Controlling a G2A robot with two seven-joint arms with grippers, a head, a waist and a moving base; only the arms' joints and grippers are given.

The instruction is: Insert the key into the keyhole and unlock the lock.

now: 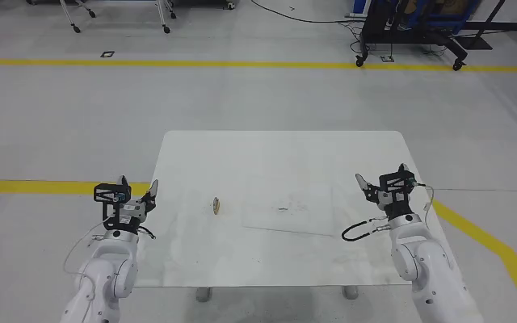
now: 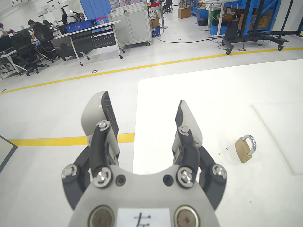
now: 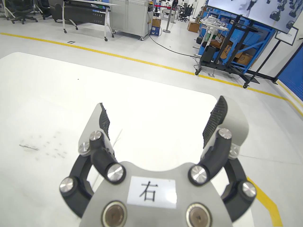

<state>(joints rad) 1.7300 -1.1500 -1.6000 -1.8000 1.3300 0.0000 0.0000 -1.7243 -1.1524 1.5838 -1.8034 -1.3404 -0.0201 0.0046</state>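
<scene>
Step in hand: none begun; the task stands at its start. The padlock [image 1: 216,205] lies on the counter [image 1: 283,157], left of centre. The key [image 1: 283,210] lies flat to its right, apart from it. The left fingers [image 2: 110,114] are spread and hold nothing, at the counter's left edge. The right fingers [image 3: 214,119] are likewise released, near its right edge. The likely next move is to pick up the thin key, which calls for a low, precise pinch.

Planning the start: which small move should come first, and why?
Probably the right arm lowers toward the key, which lies flat nearer its side; the lock lies nearer the left. Both arms' jaws stand open, empty.
</scene>
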